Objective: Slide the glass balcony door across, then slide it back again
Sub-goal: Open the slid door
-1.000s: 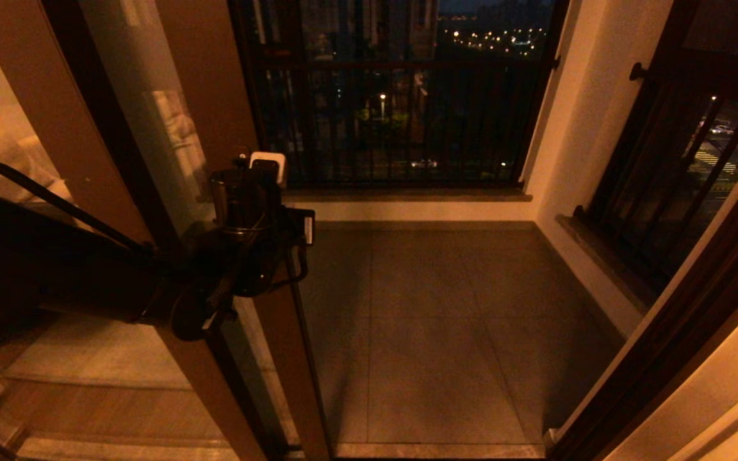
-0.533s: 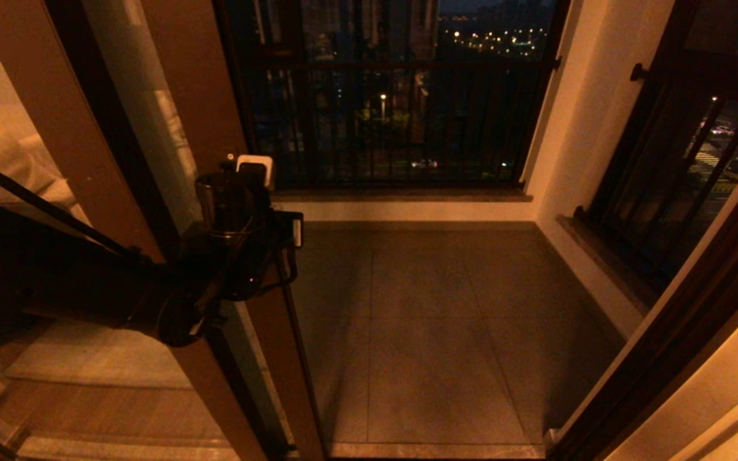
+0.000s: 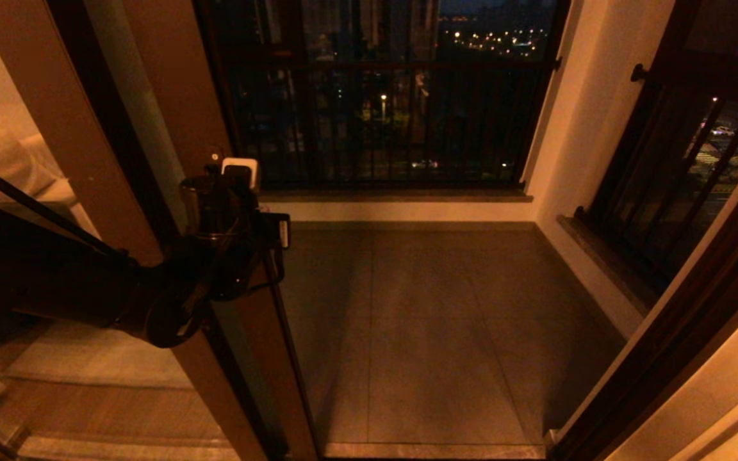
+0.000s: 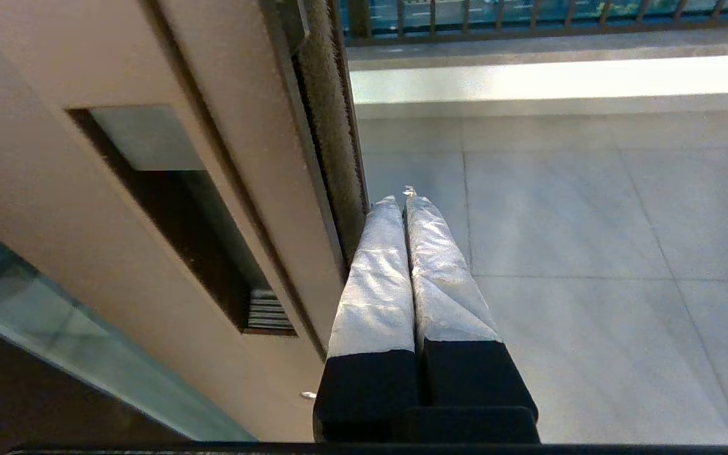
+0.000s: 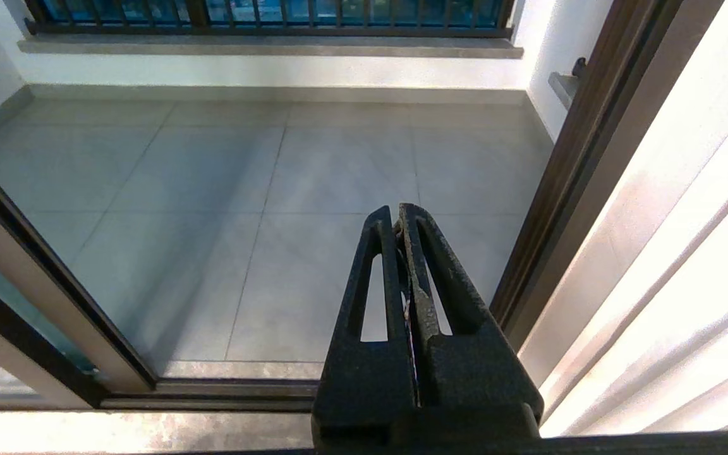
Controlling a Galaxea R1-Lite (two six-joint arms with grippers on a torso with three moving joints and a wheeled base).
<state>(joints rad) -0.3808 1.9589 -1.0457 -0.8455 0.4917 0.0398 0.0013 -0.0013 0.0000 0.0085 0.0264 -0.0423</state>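
While the door [image 3: 250, 358] stands at the left of the opening, its brown stile runs down toward the track and its handle slot [image 4: 174, 215] faces the room. Pressed against the stile's brush-lined edge, the left gripper [image 4: 407, 201] has its silver-wrapped fingers [image 4: 376, 278] closed together on nothing. Tiled floor [image 3: 446, 320] spreads rightward to the railing windows [image 3: 382, 109]. Over the threshold, the right gripper [image 5: 397, 215] hangs closed and empty.
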